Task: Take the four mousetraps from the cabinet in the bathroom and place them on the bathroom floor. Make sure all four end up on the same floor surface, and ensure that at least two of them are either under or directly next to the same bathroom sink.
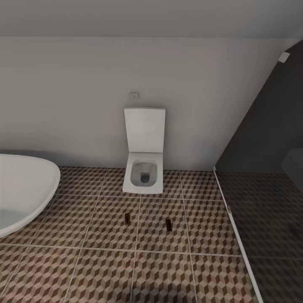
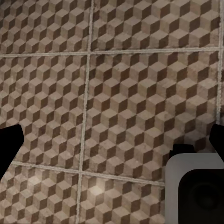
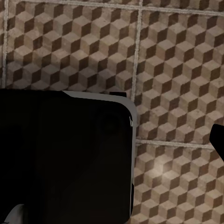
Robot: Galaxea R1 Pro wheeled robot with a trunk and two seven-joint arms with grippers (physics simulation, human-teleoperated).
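- I am looking down over the bathroom floor (image 1: 105, 235), cube-patterned tiles running up to a pale wall.
- A white bathtub (image 1: 25, 189) curves in well to the side of the toilet (image 1: 144, 172), which stands against that wall with its lid up; a dark glass panel (image 1: 269, 168) closes off the other side.
- Two mousetraps lie on the floor just in front of the toilet: one mousetrap (image 1: 127, 217) toward the tub side, the other mousetrap (image 1: 168, 224) toward the glass side. Both are small and dark at this range, long axes pointing roughly at the toilet.
- No sink or cabinet is in front of me, so I judge two traps are down and the rest remain to fetch.
- Left gripper (image 2: 112, 144): dark fingertips at both edges of its wrist picture, spread wide, nothing between them but tile.
- Right gripper: a dark body blocks much of its wrist picture; I cannot tell how its jaws stand.
- I cannot judge which arm is nearer the traps.
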